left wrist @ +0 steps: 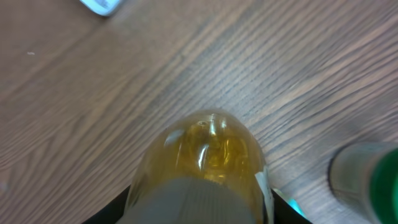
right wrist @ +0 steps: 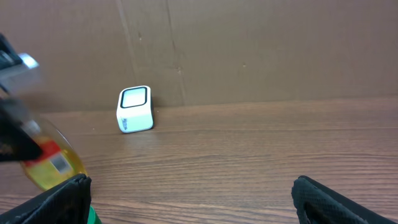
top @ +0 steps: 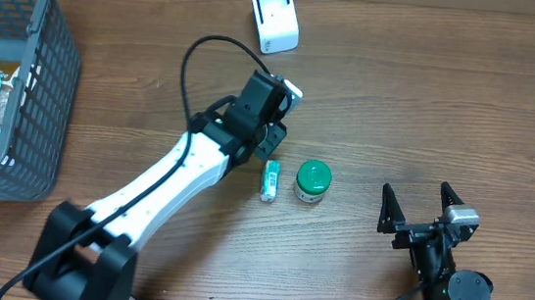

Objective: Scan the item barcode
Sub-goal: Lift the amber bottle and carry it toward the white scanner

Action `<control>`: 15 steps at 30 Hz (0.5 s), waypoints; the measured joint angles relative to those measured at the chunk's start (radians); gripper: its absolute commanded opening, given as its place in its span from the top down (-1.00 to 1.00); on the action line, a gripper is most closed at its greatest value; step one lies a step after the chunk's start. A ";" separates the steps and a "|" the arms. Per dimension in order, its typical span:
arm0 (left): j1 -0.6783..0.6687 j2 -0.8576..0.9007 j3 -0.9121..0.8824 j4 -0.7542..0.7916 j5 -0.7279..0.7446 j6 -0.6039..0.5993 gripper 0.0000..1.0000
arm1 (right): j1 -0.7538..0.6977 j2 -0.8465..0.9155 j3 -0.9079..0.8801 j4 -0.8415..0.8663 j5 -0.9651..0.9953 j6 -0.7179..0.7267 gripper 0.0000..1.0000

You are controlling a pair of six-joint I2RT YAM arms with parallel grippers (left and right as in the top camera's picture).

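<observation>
A clear bottle of amber liquid (left wrist: pixel 205 162) fills the bottom of the left wrist view, with my left gripper (left wrist: pixel 202 214) shut on it, one dark finger on each side. From the right wrist view the bottle (right wrist: pixel 53 163) shows a yellow and red label with a small barcode patch. It hangs well above the table. The white scanner (top: pixel 275 18) stands at the back of the table, well beyond the left gripper (top: pixel 271 139); its dark window (right wrist: pixel 134 98) faces up and forward. My right gripper (top: pixel 421 209) rests open near the front right, nothing between its fingers.
A small teal and white packet (top: pixel 269 180) and a green-lidded jar (top: pixel 312 181) lie just in front of the left gripper. A dark mesh basket (top: pixel 53 80) holding several packets stands at the far left. A cardboard wall (right wrist: pixel 249 50) runs behind the scanner.
</observation>
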 measured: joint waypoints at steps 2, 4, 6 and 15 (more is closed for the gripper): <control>0.000 0.041 -0.002 0.029 0.002 0.015 0.10 | 0.000 0.000 0.000 0.000 0.000 0.000 -1.00; 0.000 0.072 -0.004 0.061 0.007 0.039 0.07 | 0.000 0.000 0.000 0.000 0.000 0.000 -1.00; 0.000 0.074 -0.004 0.075 0.013 0.049 0.03 | 0.000 0.000 0.000 0.000 0.000 0.000 -1.00; 0.000 0.074 -0.004 0.089 0.075 0.065 -0.43 | 0.000 0.000 0.000 0.000 0.000 0.000 -1.00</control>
